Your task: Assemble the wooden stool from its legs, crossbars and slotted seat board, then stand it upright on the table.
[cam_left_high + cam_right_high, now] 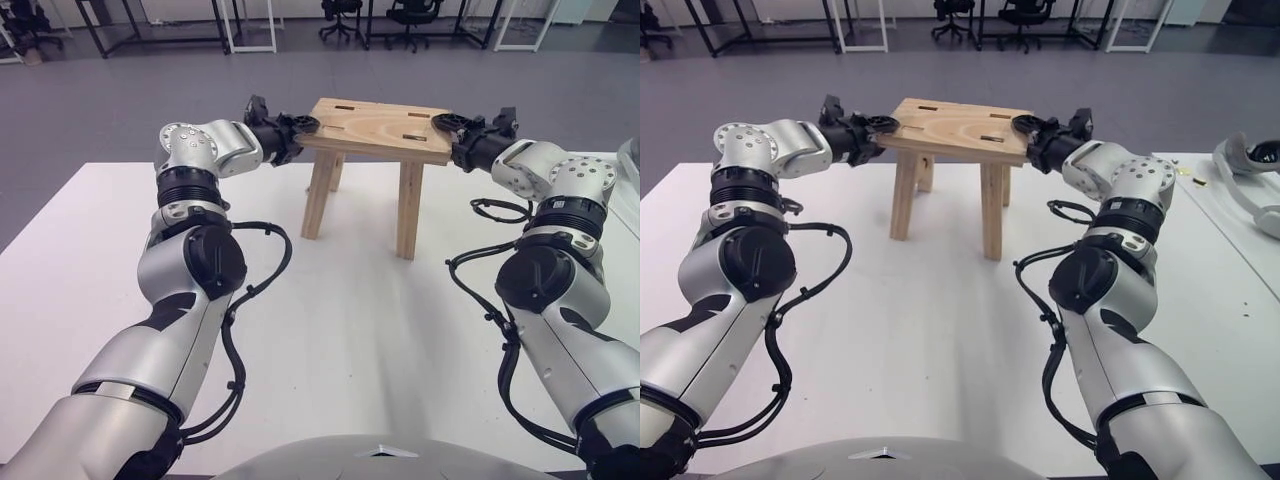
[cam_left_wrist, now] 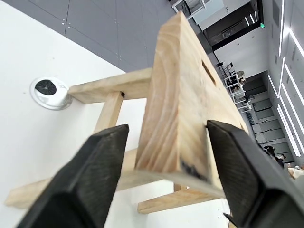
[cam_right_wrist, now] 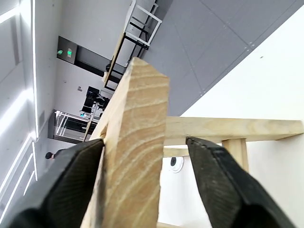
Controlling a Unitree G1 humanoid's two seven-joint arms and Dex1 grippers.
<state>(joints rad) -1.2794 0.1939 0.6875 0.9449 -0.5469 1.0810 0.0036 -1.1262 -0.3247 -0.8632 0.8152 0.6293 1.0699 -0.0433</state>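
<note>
So: stool (image 1: pixel 408 205) upright w/ end effectors (image 1: pixel 300 127) (image 1: pixel 447 124) astride seat (image 1: pixel 375 128)

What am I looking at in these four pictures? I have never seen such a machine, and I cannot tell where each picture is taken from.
This is a humanoid robot with two arms; each ends in a two-fingered gripper. The two wide pictures come from cameras in its head, looking down over its arms. The two close pictures come from cameras on its wrists. On the white table stands an assembled wooden stool, upright. The left gripper and the right gripper each straddle one end of its slotted seat board. In both wrist pictures a gap shows between one finger and the wood, so the grippers look open, not clamped.
</note>
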